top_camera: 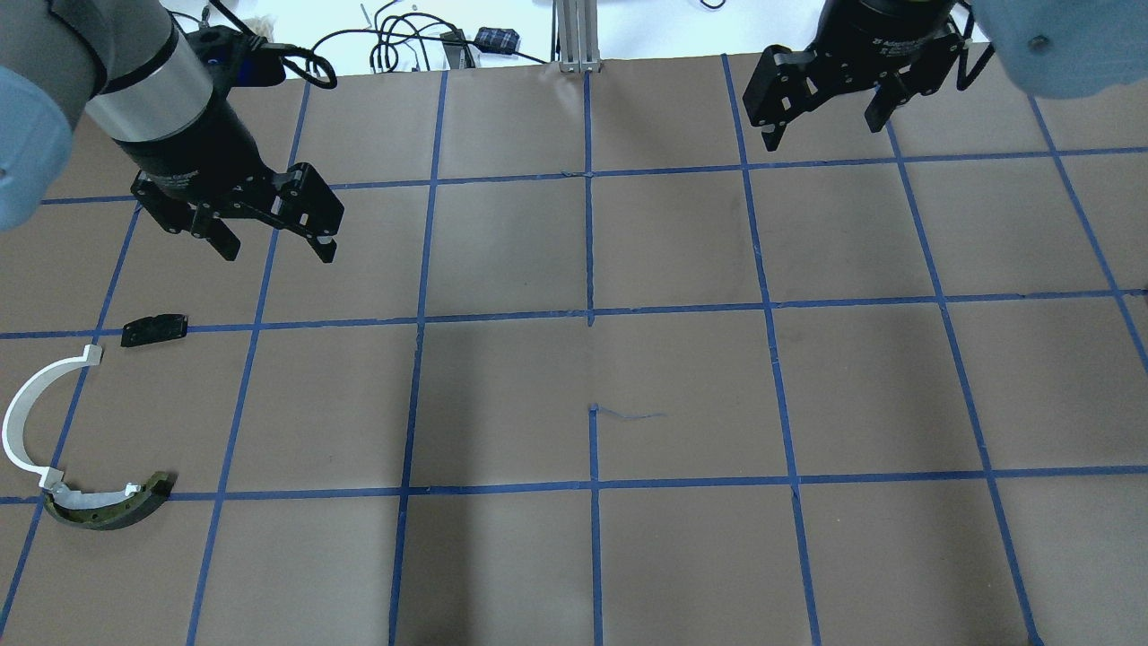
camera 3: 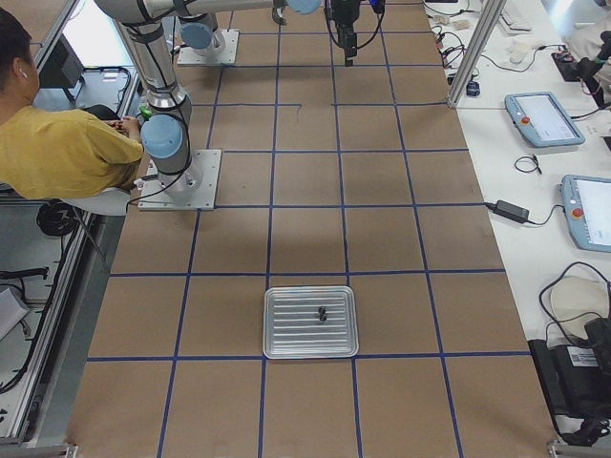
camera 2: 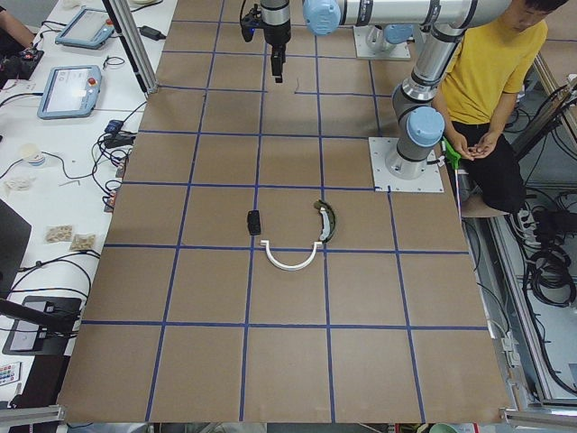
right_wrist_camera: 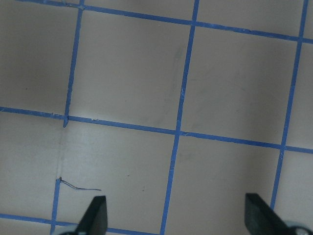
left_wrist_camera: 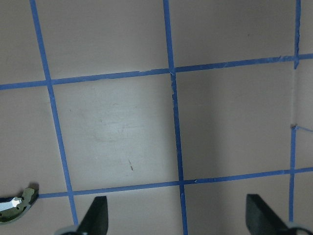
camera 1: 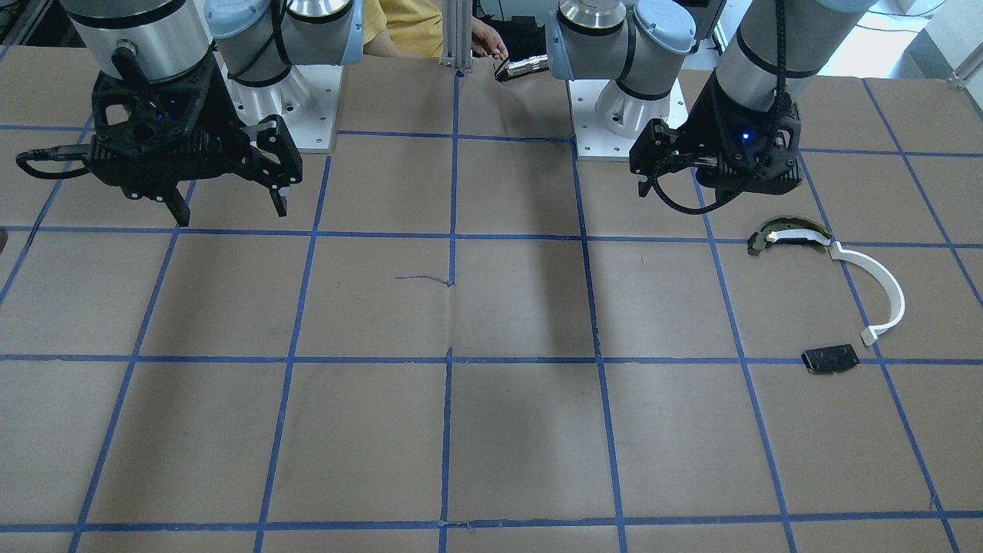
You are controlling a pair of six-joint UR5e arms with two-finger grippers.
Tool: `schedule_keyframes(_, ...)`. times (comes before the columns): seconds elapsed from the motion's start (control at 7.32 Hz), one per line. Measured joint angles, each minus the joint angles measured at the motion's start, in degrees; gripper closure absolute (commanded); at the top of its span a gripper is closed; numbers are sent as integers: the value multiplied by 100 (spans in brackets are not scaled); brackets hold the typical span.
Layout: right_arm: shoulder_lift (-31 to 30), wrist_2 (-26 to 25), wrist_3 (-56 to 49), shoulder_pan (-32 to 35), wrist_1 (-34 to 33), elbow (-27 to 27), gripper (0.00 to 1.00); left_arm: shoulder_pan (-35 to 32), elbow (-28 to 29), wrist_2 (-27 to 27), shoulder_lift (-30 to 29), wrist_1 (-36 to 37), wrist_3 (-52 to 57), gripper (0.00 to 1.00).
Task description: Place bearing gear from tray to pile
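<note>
Bearing gear (camera 3: pixel 321 313) shows to me only as small dark bits in the metal tray (camera 3: pixel 279 329), well apart from the pile (camera 1: pixel 895 296). My left gripper (top_camera: pixel 278 251) and right gripper (top_camera: pixel 821 130) hang over the table (top_camera: pixel 682 386), fingers spread, empty.

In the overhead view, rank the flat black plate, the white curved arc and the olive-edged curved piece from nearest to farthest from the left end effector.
Measured from the left end effector, which is open above the table:
1. flat black plate, just below and left of it in the view.
2. white curved arc, further left, near the view's edge.
3. olive-edged curved piece, lowest, by the arc's lower end.
</note>
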Motion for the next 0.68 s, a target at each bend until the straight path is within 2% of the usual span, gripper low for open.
schedule_keyframes(0.41, -39, 35, -63, -382, 605, -202, 0, -4, -3, 45, 4, -7, 13, 0)
schedule_keyframes(0.68, -44, -54, -215, -523, 752, -237, 1, 2, -6, 50, 4, 9, 16, 0)
